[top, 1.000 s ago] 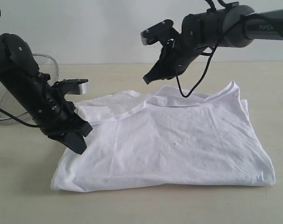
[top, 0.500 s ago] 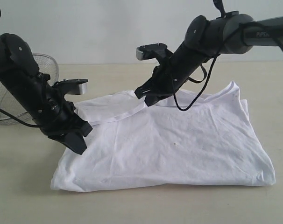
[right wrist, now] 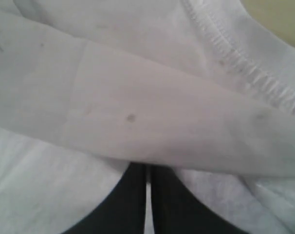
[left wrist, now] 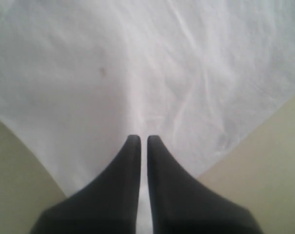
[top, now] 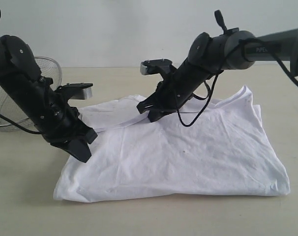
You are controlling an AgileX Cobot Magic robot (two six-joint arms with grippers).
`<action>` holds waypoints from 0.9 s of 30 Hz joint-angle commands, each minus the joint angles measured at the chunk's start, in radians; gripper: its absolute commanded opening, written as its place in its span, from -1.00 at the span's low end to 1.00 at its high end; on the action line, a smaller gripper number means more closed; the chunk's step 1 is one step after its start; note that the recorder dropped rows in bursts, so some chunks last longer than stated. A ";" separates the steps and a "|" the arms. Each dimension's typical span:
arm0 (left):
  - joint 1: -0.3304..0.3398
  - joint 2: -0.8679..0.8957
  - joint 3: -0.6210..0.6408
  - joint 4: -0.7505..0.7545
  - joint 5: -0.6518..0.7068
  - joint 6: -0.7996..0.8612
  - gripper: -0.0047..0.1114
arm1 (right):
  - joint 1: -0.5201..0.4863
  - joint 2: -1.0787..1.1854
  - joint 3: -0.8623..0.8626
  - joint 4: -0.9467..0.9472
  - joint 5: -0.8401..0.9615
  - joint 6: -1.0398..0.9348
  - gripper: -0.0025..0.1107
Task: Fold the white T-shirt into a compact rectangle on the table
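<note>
Looking at the table [top: 21, 211], we see the white T-shirt [top: 188, 157] lying flat in its middle, doubled over into a wide, uneven shape, with its ribbed collar [right wrist: 245, 68] toward the far side. The left gripper [top: 85, 155] leans down at the shirt's left edge with its fingers [left wrist: 123, 185] closed almost together. We judge it is waiting there just above the cloth, not pinning it. The right gripper [top: 145, 112] reaches across the middle to a loose folded band near the collar. Its fingers are also closed, and their tips are hidden under this band. Whether the right gripper pinches any cloth, we cannot tell. The silver wire-mesh bowl [top: 50, 69] stands apart behind the left arm, out of the way.
</note>
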 commanded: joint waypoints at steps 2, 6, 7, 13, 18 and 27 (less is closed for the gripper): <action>-0.007 -0.008 0.005 -0.012 -0.002 -0.005 -0.84 | 0.024 0.012 -0.006 0.028 -0.076 -0.008 -0.96; -0.007 -0.008 0.005 -0.012 0.000 -0.005 -0.84 | 0.026 0.010 -0.033 0.062 -0.121 -0.004 -0.96; -0.007 -0.008 0.005 -0.012 0.000 -0.005 -0.84 | 0.026 0.010 -0.041 0.064 -0.128 -0.001 -0.96; -0.007 -0.008 0.005 -0.012 0.010 -0.005 -0.84 | 0.026 0.010 -0.119 0.075 -0.262 0.044 -0.96; -0.007 -0.008 0.005 -0.012 0.010 -0.005 -0.84 | 0.026 0.010 -0.206 0.073 -0.144 0.084 -0.96; -0.007 -0.008 0.005 -0.012 0.010 -0.005 -0.84 | 0.026 0.023 -0.192 -0.212 0.130 0.227 -0.96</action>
